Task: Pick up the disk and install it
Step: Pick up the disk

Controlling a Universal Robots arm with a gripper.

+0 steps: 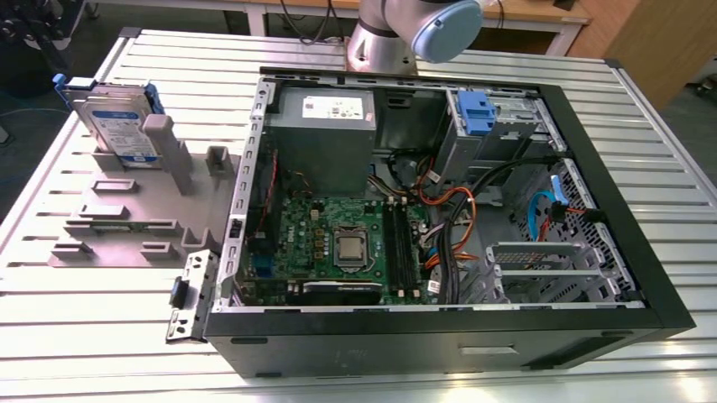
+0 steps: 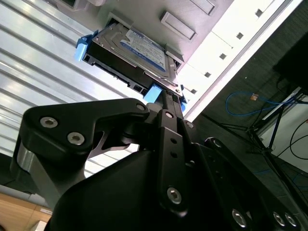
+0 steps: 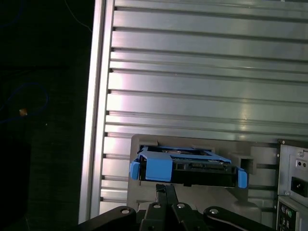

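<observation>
One disk (image 1: 116, 126) stands on edge in a grey moulded holder (image 1: 123, 210) on the ribbed metal tabletop (image 1: 627, 109). It is at the exterior view's left of the open computer case (image 1: 448, 336), apart from it. A blue carrier frame runs around the disk's silver body. In the first wrist view the gripper (image 3: 166, 187) points at the frame's exposed edge. Its fingers are drawn together and grasp nothing; whether they touch the frame cannot be told. Inside the case, a blue latch (image 1: 476, 109) sits beside the grey metal box (image 1: 325, 143).
</observation>
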